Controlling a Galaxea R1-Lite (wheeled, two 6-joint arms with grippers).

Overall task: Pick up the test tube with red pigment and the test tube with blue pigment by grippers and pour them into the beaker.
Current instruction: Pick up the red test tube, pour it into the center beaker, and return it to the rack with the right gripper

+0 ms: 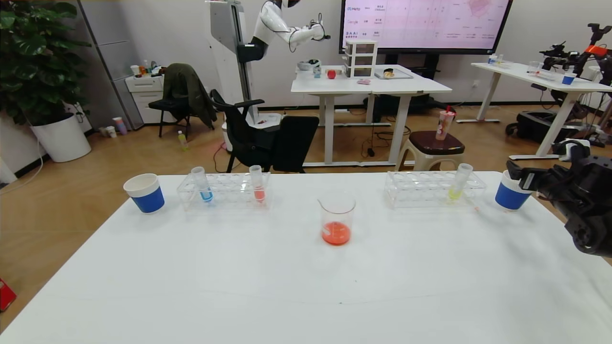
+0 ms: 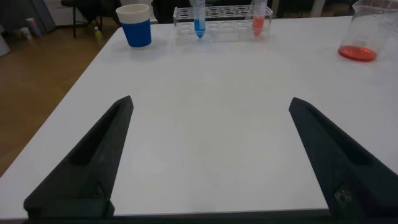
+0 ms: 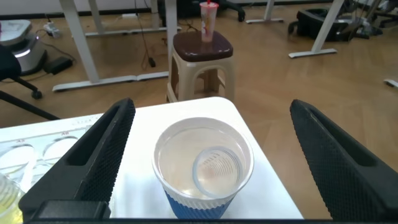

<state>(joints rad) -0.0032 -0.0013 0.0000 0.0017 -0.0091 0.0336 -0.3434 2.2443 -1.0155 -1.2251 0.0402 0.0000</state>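
The beaker (image 1: 337, 217) (image 2: 364, 31) stands mid-table with orange-red liquid in its bottom. The test tube with blue pigment (image 1: 203, 186) (image 2: 199, 18) stands in the left rack (image 1: 229, 184). My right gripper (image 1: 519, 176) (image 3: 212, 104) is open at the table's far right corner, its fingers on either side of a blue-and-white paper cup (image 1: 509, 196) (image 3: 186, 208). An empty clear tube (image 3: 216, 169) stands inside that cup, touched by neither finger. No tube holding deep-red liquid is in view. My left gripper (image 2: 211, 101) hangs open over bare table, holding nothing.
A salmon-pink tube (image 1: 258, 188) (image 2: 258, 18) shares the left rack. A yellow tube (image 1: 458, 184) stands in the right rack (image 1: 420, 188). A second paper cup (image 1: 145, 193) (image 2: 137, 25) sits at the far left. The table edge runs just behind the right cup.
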